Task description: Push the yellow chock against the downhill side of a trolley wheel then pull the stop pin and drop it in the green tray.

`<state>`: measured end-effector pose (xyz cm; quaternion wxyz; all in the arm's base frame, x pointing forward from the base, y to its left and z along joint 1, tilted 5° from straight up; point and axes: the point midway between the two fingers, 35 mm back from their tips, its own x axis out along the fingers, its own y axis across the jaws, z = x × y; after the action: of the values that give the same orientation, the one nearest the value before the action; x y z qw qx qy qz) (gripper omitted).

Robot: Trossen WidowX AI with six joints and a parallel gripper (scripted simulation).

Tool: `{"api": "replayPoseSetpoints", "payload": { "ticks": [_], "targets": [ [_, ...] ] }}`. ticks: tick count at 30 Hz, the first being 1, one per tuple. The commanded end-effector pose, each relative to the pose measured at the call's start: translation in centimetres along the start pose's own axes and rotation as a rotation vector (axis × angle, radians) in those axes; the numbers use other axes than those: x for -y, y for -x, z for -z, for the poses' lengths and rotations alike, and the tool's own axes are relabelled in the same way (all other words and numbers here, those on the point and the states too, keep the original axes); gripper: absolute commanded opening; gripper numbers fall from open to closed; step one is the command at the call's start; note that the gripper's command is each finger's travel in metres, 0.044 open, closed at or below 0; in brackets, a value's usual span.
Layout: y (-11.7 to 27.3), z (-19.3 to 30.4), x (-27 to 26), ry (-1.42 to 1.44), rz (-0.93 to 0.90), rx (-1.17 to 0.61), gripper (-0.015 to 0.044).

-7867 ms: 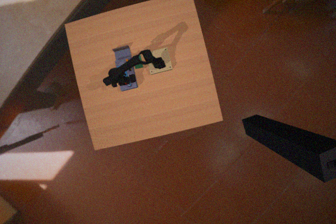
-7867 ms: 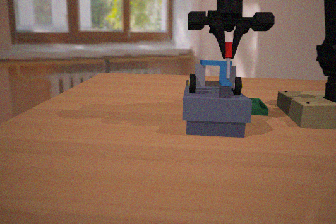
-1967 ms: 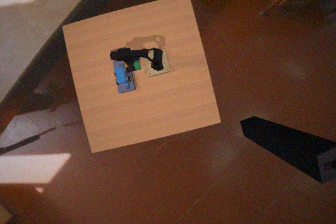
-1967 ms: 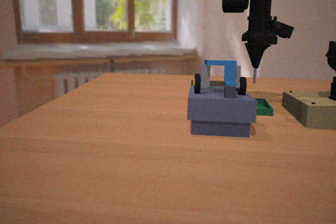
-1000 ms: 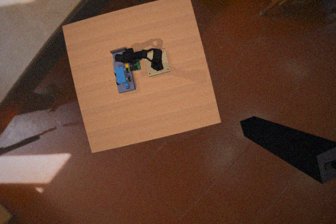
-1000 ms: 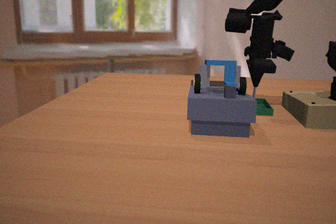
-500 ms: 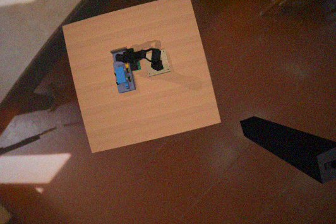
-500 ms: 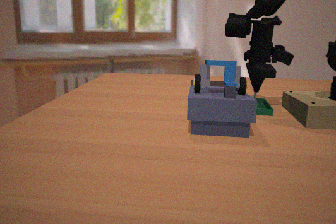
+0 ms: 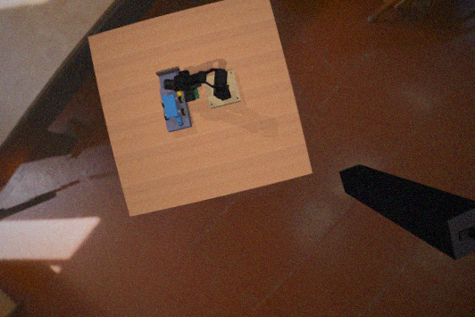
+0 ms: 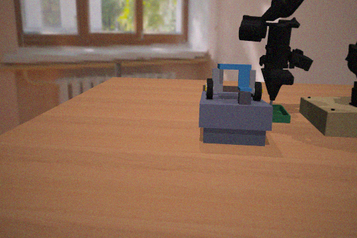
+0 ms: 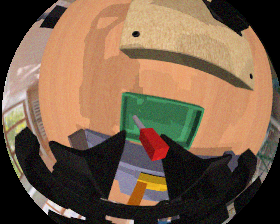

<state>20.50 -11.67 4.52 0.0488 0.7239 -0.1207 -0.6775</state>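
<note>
My gripper [image 10: 273, 100] [image 11: 143, 136] is partly open, pointing down low at the green tray [image 9: 196, 93] [image 10: 282, 118] [image 11: 175, 119]. The stop pin [image 11: 154, 144] [image 10: 271, 102] is tilted between the spread fingertips, its red head near them and its grey shaft over the tray. Whether its tip touches the tray floor is unclear. The blue trolley [image 9: 170, 106] [image 10: 245, 78] stands on the grey-blue ramp [image 9: 175, 128] [image 10: 235, 116]. The yellow chock [image 9: 179, 94] [image 11: 152, 182] is beside a near-side wheel, on the end-wall side; its orange handle shows in the wrist view. Exact contact is hidden.
The arm's beige base plate [image 9: 224, 103] [image 10: 342, 123] [image 11: 185, 30] is beyond the tray from the ramp. The ramp's raised end wall [image 9: 167, 71] is near the arm's wrist in the overhead view. The wooden table [image 9: 214, 169] [image 10: 134, 170] carries everything.
</note>
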Motion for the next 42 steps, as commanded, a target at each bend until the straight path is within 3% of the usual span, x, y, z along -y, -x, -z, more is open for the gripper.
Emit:
{"api": "replayPoseSetpoints", "payload": {
  "ticks": [1, 42],
  "targets": [
    [-0.1, 0.0, 0.3, -0.003, -0.004, 0.003, 0.019],
    [-1.1, 0.1, 2.8, -0.003, -0.001, 0.003, 0.019]
  ]
}}
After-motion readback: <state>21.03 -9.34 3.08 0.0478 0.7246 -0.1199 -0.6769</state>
